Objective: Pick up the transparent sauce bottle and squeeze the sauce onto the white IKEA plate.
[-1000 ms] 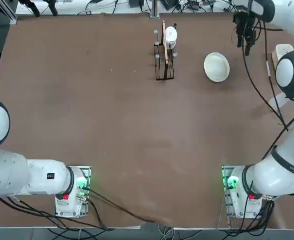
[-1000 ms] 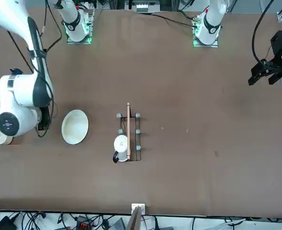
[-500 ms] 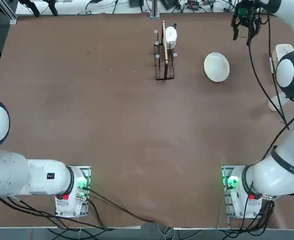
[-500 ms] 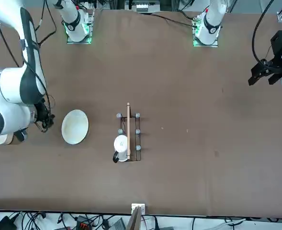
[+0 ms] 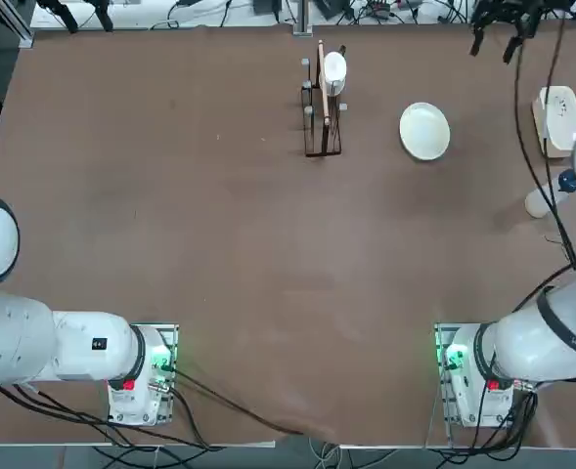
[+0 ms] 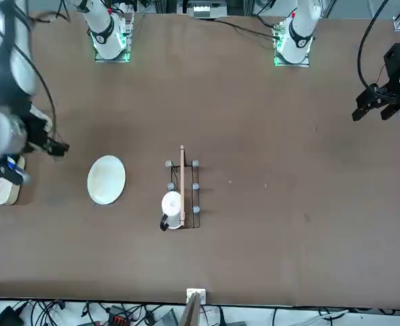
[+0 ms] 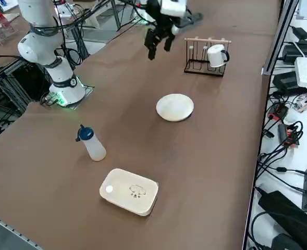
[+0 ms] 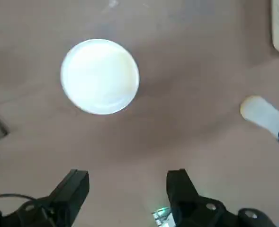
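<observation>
The brown table (image 5: 219,254) is seen bearing everything. The white boxy container (image 7: 130,191) is set near the table's right edge, with the transparent sauce bottle (image 7: 92,144) standing upright just beside it, blue cap on top. The white IKEA plate (image 5: 424,131) is laid well apart from the bottle, between it and the black wire rack (image 5: 322,107), where a white mug (image 7: 216,55) is hung. The right gripper (image 7: 159,42) is held high above the table beyond the plate, fingers (image 8: 73,189) spread apart and holding nothing.

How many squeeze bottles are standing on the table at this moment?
1. The bottle stands upright between the white box and the right arm's base, apart from the plate. None seems hidden.
</observation>
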{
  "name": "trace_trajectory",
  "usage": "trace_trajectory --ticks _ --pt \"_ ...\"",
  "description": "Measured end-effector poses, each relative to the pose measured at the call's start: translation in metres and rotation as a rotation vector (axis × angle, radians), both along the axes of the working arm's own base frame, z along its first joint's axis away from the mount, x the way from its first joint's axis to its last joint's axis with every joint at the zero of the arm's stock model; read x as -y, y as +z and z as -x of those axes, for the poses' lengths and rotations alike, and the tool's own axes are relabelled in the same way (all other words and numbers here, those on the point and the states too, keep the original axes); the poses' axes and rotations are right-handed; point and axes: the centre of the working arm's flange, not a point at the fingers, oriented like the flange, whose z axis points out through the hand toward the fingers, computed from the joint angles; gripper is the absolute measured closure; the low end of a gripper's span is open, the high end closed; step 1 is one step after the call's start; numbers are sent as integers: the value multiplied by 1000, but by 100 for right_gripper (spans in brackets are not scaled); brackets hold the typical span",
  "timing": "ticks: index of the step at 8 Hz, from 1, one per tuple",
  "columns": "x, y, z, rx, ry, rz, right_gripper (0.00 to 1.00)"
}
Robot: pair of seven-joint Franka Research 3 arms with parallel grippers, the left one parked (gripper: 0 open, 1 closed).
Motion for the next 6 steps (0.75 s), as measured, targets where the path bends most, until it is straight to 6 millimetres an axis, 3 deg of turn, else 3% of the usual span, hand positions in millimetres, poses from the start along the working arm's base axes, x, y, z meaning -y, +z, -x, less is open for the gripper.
trace_trajectory --ticks 2,4,6 --pt "3 39 30 104 137 -50 0" --pt "-18 71 56 222 318 -36 0" --pt "-21 81 82 247 369 -11 0"
